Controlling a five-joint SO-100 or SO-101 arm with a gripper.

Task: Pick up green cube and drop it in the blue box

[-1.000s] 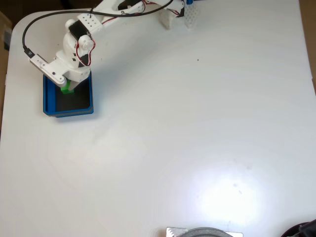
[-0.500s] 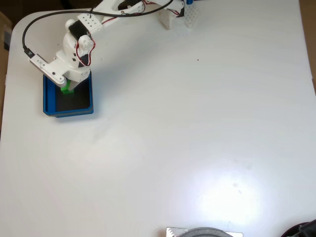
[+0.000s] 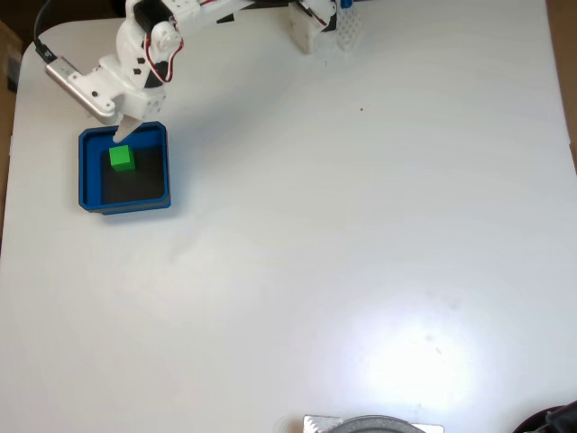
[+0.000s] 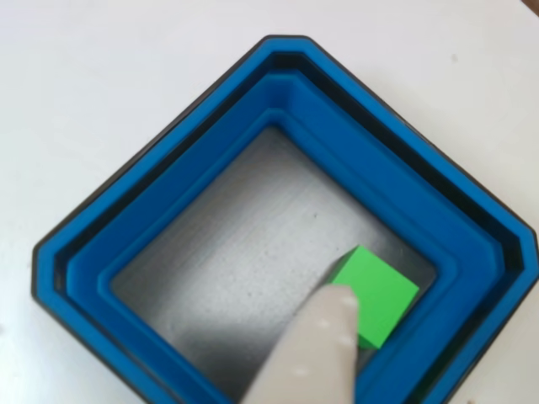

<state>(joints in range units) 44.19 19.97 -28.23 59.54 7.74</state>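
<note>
The green cube point(image 3: 122, 159) lies on the dark floor of the blue box point(image 3: 86, 173), towards its upper left corner in the fixed view. My white gripper point(image 3: 122, 133) hovers above the box's upper rim, open and holding nothing. The other view looks straight down into the blue box point(image 4: 173, 177). There the green cube point(image 4: 375, 295) rests near the lower right wall. One white finger point(image 4: 320, 353) reaches in from the bottom edge, its tip just in front of the cube.
The box sits near the left edge of a white table point(image 3: 361, 225). The arm's base point(image 3: 315, 27) stands at the top edge, and a black cable point(image 3: 41, 27) loops at the top left. A grey round object point(image 3: 370, 424) pokes in at the bottom edge.
The gripper has let go of the green cube and risen up and back from the box. The cube now lies free on the box floor.
</note>
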